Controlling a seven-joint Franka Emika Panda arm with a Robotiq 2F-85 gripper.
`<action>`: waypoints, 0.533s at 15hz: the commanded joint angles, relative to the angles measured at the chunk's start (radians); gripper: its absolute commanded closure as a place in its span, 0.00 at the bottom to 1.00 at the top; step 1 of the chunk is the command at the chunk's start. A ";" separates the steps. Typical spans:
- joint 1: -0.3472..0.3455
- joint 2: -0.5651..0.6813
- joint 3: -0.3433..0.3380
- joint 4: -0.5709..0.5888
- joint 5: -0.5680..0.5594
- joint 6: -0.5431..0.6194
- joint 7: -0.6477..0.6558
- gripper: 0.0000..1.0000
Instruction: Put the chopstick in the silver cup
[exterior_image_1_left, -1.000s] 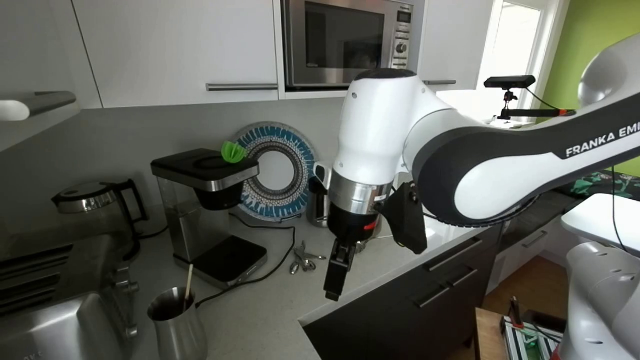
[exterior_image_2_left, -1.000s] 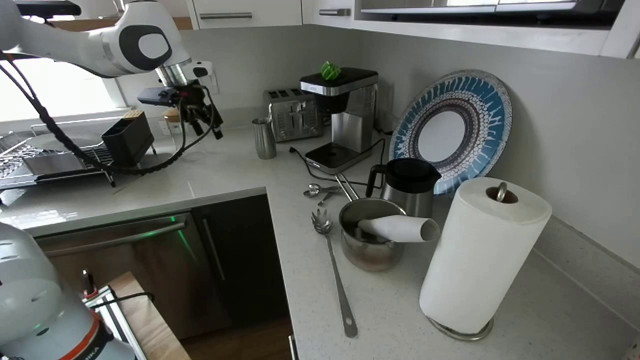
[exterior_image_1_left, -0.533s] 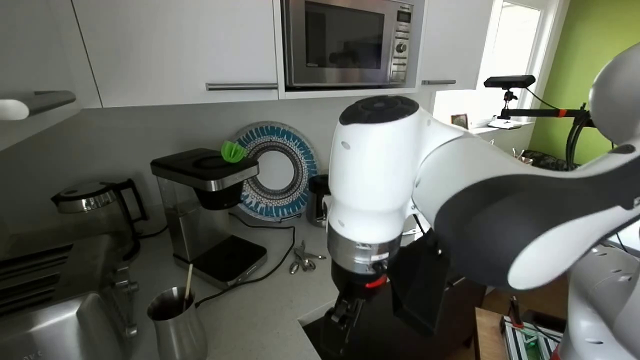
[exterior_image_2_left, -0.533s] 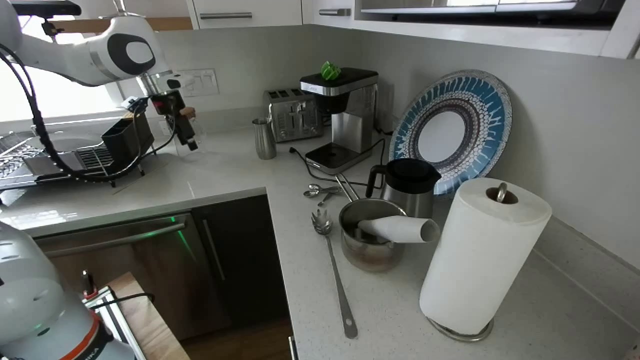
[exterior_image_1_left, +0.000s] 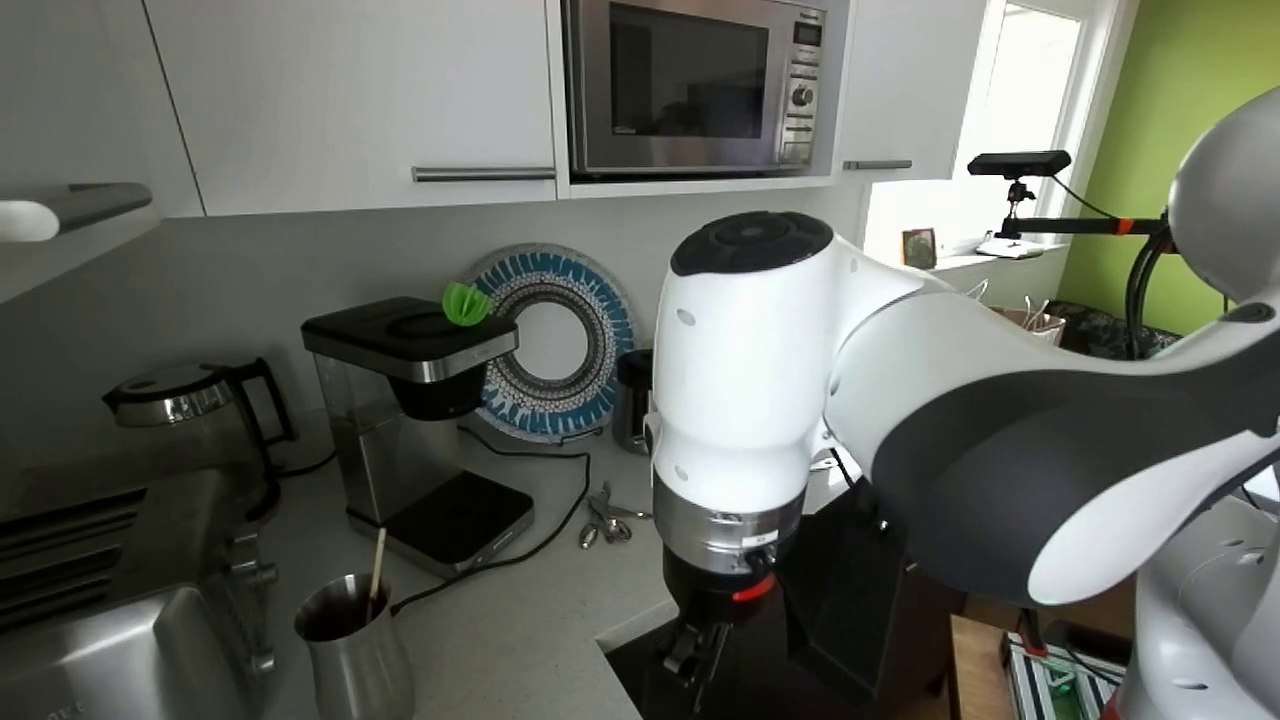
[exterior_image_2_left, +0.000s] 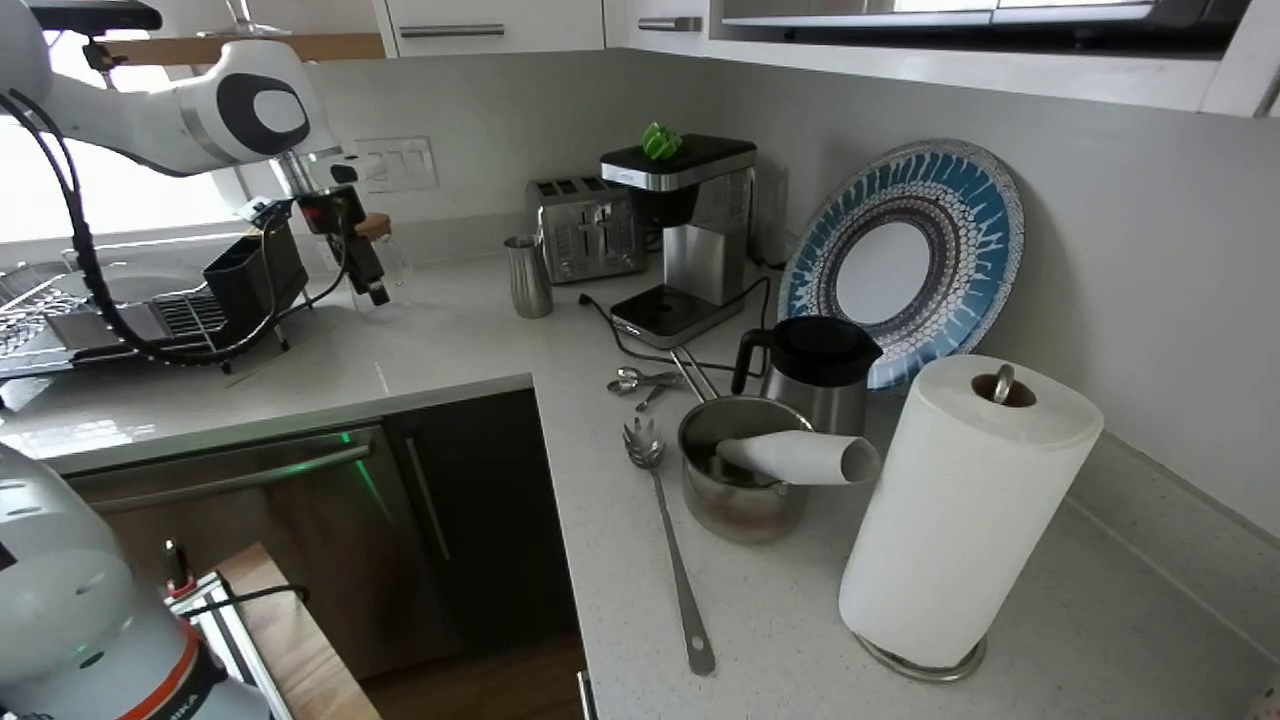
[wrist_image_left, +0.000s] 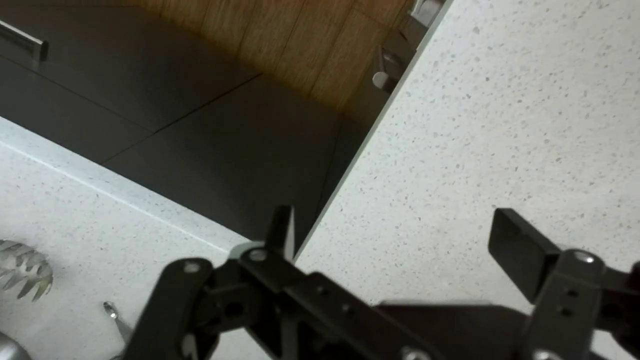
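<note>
The claw is released: its 2 fingers stand wide apart in the lower half of the wrist view, with only bare counter showing beneath the gap. That view shows neither of the task's things.

In an exterior view, with the claw low and a little right of the middle, the cup stands at the lower left, its base cut off by the frame. The chopstick is in it: 1 pale stick, long axis close to upright, slightly tilted, its upper end poking out. So there it lies to the claw's left, well apart.

In an exterior view the sides swap: the claw hangs in the left part, the cup is to its right near the upper middle, and the toaster sits just beyond. The stick is too small to make out there.

Judging by this, the placing looks done, and the 1 arm probably needs no further approach; a careless swing back could tip the cup.
</note>
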 joint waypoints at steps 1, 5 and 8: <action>0.064 0.099 0.024 0.030 0.044 -0.016 0.020 0.00; 0.129 0.177 0.045 0.038 0.057 0.010 0.017 0.00; 0.164 0.238 0.045 0.049 0.046 0.163 0.017 0.00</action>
